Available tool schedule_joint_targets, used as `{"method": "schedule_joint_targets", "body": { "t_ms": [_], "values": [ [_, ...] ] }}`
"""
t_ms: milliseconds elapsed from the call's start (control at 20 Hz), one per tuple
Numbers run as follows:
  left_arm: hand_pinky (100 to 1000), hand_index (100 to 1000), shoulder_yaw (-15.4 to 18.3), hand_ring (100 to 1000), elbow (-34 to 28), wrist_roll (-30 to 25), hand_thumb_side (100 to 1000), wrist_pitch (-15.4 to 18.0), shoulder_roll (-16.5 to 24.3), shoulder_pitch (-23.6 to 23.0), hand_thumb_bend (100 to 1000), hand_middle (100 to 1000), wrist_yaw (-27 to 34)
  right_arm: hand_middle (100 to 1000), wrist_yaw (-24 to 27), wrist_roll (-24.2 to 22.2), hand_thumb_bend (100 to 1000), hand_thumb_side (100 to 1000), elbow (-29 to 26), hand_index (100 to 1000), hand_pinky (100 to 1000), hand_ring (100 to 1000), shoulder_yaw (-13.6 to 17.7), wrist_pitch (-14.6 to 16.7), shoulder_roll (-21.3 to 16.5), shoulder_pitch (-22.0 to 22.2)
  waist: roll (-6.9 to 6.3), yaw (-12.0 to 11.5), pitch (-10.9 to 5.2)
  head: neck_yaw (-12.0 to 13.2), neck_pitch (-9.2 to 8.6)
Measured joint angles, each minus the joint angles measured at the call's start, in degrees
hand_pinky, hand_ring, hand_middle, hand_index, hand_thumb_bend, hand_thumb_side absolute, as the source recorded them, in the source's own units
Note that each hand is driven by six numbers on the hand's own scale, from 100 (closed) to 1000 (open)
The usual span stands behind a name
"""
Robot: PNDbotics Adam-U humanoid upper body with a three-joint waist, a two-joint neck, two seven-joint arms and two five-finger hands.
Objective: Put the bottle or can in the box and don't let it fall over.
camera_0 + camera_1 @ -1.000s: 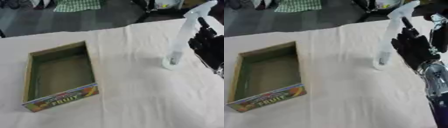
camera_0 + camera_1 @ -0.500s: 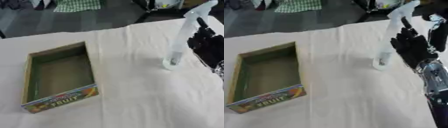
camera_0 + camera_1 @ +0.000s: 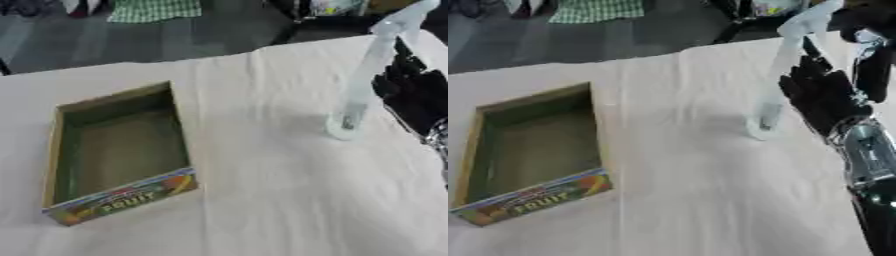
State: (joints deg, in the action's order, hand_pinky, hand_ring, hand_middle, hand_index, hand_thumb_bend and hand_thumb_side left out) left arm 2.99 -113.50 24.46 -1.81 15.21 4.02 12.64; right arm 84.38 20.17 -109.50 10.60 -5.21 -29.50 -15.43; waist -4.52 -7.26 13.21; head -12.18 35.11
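One clear spray bottle (image 3: 360,85) stands upright on the cloth-covered surface (image 3: 262,190) at 3 o'clock of one open, empty fruit box (image 3: 114,155), well apart from it. One robot hand (image 3: 820,97), the right, sits just beside the bottle at its 3 o'clock, fingers straight and spread, holding nothing. Against half a second ago, bottle and box are unmoved; the robot hand stays beside the bottle.

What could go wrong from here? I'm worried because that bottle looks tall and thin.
The clear bottle stands upright on a small base, so a sideways nudge from the right hand, open beside it, could tip it. The box lies well to the left: a long carry, and its low walls give little support.
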Motion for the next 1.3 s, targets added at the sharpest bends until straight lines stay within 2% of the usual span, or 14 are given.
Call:
{"method": "schedule_joint_targets", "body": {
  "t_ms": [1300],
  "values": [
    [732, 737, -0.32, 864, 0.00, -0.25, 608, -0.20, -0.16, 0.03, 758, 770, 0.01, 159, 3.89, -1.34, 100, 789, 1.54, 968, 100, 100, 0.32, 1.09, -2.08, -4.28, 0.02, -0.15, 0.37, -0.07, -0.51]
  ]
}}
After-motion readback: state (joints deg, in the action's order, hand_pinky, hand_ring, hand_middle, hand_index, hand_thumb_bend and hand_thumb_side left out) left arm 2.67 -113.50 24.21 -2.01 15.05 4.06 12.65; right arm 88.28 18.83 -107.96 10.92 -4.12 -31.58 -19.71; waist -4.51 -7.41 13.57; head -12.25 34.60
